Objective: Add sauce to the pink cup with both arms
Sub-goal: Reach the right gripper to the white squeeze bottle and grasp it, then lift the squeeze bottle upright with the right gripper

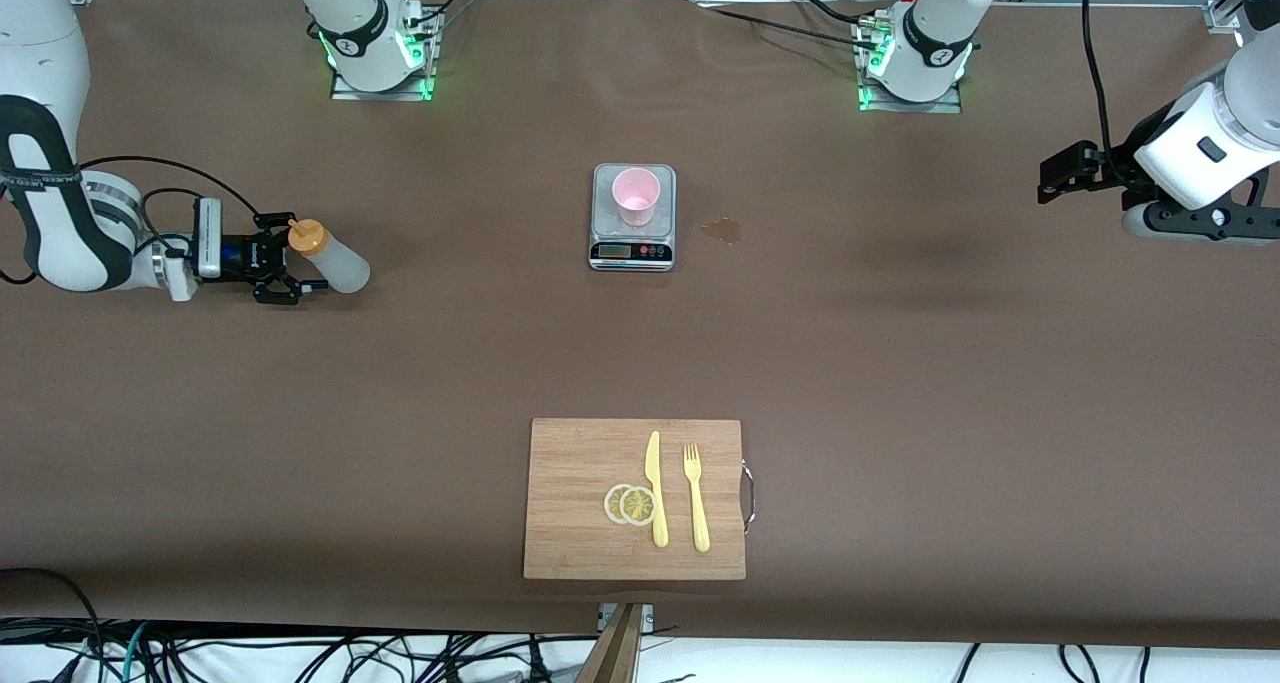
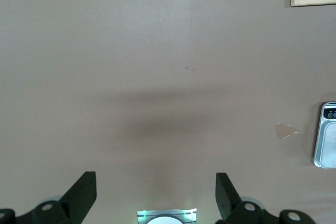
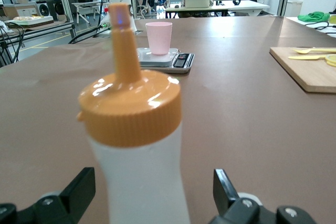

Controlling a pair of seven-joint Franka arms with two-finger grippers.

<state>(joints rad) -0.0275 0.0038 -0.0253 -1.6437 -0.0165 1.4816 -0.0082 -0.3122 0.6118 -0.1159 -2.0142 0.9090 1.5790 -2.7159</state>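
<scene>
Sauce bottle bracketed but not yet gripped; cup waiting on scale.

The sauce (image 1: pixel 330 258) stands toward the right arm's end of the table, well apart from the pink cup (image 1: pixel 636 196) on the scale (image 1: pixel 633 250). The right gripper (image 1: pixel 285 261) is spread around its soft, light, squeezable body; a mid-body hold is advised. The left gripper (image 2: pixel 156 195) waits spread over bare table.

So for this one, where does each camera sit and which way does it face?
Front view: high across the table, facing both bases; shows both arms, the right tool open around the sauce bottle.
Left wrist: looks down at bare table; left tool open.
Right wrist: low, level, past the bottle.
Both wrist views share the scale.
</scene>
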